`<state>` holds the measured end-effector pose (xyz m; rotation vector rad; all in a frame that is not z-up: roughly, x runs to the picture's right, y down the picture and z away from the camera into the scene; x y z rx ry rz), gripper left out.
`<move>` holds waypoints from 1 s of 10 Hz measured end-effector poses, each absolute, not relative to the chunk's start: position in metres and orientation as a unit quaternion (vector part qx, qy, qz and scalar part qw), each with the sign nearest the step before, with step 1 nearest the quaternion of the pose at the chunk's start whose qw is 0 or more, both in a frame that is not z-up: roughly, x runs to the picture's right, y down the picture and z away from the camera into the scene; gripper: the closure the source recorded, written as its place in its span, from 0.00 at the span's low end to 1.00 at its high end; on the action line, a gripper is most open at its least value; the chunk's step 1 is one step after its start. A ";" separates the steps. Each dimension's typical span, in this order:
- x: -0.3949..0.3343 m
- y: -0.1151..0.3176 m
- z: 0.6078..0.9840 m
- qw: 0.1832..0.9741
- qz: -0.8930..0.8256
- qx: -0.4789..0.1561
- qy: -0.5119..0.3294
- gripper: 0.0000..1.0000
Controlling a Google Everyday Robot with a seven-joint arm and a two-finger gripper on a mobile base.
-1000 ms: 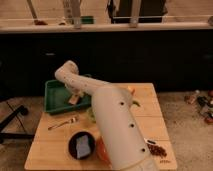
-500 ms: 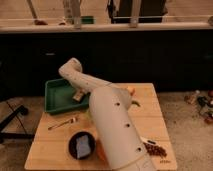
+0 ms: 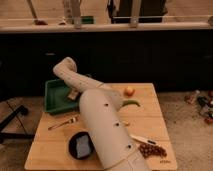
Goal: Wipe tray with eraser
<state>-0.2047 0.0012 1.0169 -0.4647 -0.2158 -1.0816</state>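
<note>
Camera view: green tray (image 3: 54, 96) sits at the far left corner of the wooden table (image 3: 150, 120). White arm (image 3: 102, 125) reaches over it; gripper (image 3: 73, 94) is down inside the tray, on a pale block, likely the eraser (image 3: 73, 93). Jaw state: shut. Nearby: fork (image 3: 64, 122), black plate (image 3: 80, 145), orange fruit (image 3: 129, 91), green pepper (image 3: 131, 103).
</note>
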 end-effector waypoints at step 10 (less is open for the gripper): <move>-0.210 0.028 0.990 0.790 -0.550 -0.220 -0.155 1.00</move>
